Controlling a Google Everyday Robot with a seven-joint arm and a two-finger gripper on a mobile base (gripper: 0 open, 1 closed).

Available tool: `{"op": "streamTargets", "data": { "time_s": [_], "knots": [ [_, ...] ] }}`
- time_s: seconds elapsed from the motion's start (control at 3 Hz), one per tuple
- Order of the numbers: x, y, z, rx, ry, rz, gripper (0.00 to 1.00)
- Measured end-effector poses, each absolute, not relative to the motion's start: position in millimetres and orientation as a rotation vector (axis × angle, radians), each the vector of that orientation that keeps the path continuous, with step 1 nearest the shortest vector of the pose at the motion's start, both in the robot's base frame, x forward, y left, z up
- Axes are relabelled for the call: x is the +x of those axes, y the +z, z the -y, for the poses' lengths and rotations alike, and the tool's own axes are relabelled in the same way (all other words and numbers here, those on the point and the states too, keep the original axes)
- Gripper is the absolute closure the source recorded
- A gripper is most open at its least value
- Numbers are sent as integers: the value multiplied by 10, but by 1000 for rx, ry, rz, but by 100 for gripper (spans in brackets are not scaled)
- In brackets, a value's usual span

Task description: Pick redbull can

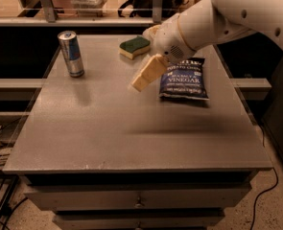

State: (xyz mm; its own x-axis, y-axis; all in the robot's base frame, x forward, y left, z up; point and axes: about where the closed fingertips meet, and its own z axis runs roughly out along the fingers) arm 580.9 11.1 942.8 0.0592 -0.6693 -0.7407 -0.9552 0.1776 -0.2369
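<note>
The redbull can (pixel 71 53) is standing upright near the far left corner of the counter (pixel 107 138), well apart from the pincer (pixel 145 59), which is hovering wide open and empty beside the chip bag (pixel 184 80). The can is likely handling as a light, rigid yet dentable, slick cylinder, calling for a squeeze across its mid-body.

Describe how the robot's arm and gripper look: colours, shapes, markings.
The arm is white, with smooth rounded segments, a few small dark dots and a patch of tiny holes near the wrist. The gripper, above the table beside the chip bag, is pale beige and wedge-shaped.
</note>
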Motion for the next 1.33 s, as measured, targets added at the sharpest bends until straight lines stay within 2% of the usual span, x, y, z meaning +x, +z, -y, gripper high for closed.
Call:
{"op": "streamTargets", "data": {
  "time_s": [0.33,1.0,1.33],
  "knots": [
    [6089,9361,-589,-1560,541,-1629,0],
    [6149,9325,-697,-1512,581,-1619,0],
    [6305,9296,-925,-1441,655,-1574,0]
  ]
}}
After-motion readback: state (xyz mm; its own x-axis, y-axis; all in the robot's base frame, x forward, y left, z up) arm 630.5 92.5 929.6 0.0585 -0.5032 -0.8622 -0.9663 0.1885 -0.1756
